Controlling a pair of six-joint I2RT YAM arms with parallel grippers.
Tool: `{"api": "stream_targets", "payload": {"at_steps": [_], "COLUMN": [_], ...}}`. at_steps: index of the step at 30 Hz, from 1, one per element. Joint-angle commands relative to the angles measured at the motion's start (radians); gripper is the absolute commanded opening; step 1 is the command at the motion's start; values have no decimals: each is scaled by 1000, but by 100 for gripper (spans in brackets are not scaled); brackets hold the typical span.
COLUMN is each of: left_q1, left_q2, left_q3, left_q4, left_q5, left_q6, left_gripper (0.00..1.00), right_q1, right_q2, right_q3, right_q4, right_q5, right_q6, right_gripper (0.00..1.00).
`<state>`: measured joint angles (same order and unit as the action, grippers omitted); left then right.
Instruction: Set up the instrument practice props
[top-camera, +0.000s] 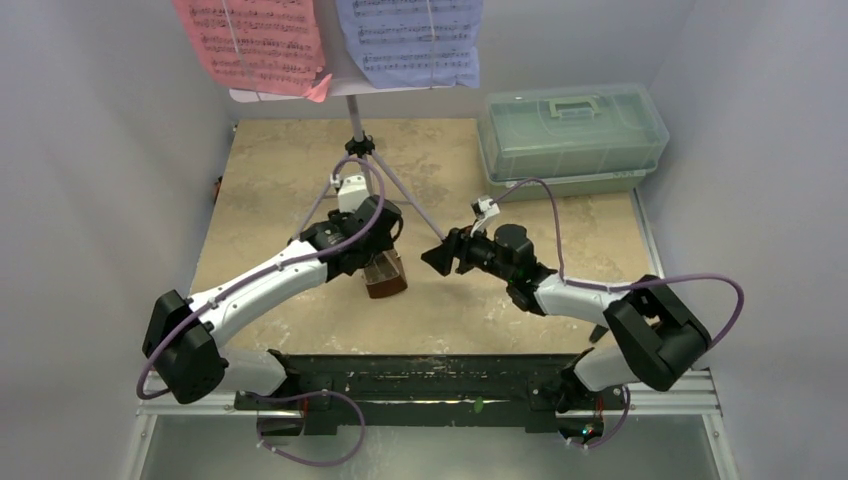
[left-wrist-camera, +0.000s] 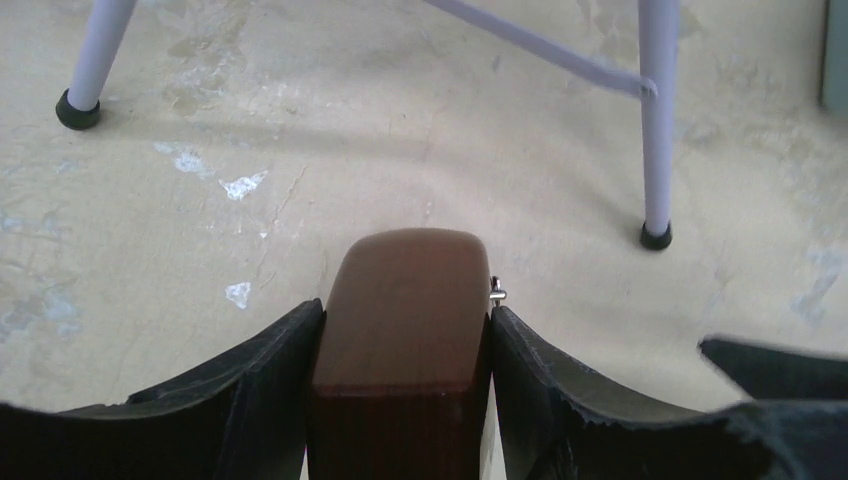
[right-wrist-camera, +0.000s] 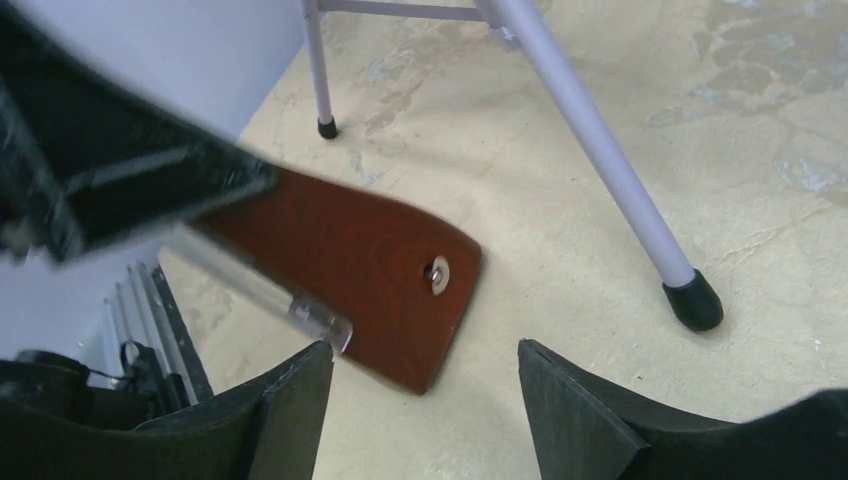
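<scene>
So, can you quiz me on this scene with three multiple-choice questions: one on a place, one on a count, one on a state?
1. Where is the green lidded box? A) far right of the table B) near left edge C) between the arms
2. How many music sheets are on the music stand? A) one B) two C) four
3. The left gripper is: A) open, empty B) shut on the metronome C) holding a sheet
Answers: 1 A, it sits back right in the top view. 2 B, one pink sheet, one blue sheet. 3 B, its fingers clamp the brown metronome's sides.
</scene>
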<state>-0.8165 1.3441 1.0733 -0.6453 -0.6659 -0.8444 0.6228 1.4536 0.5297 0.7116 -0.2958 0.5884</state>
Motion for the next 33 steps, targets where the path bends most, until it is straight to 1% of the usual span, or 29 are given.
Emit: {"api": "stream_targets", "payload": {"at_steps": [1,3,5,9,10,11,13,17,23,28,31,33], "left_q1": [78,83,83,83,83,83,85,83,83,84,84,85], "left_q2": [-9,-8,-19,-48,-55,-61,-78,-145,-308,-439,-456,-448], "left_q3": [32,39,39,42,44,49,67,87,60,4,-11,-12], "left_q4": [37,34,50,85,90,87,60,23,41,61,51,27], "left_q5": [127,133,149,182,186,183,149,43,-111,-202,-231,-244], "left_q6": [-197,-210,-204,-164,-152,-139,-123,-79,10,32,28,12], "left_gripper": [33,52,68,93,97,99,100,100,100,100,100,100], "right_q1": [104,168,207,257,272,290,327,379,454,507,538,549], "right_q2": [-94,-113,-115,-113,-114,-117,-124,-117,-62,22,106,157], "right_q3": [-7,-2,-3,9,19,30,57,137,261,392,476,516], "right_q4": [-120,-135,-119,-92,-97,-106,-129,-183,-236,-311,-349,-380], "right_q5": [150,210,243,313,346,376,470,601,712,834,921,950], "right_q6": [-194,-229,-228,-222,-230,-240,-257,-220,-232,-247,-272,-291], "right_gripper": [75,83,88,95,98,99,99,99,99,99,99,99]}}
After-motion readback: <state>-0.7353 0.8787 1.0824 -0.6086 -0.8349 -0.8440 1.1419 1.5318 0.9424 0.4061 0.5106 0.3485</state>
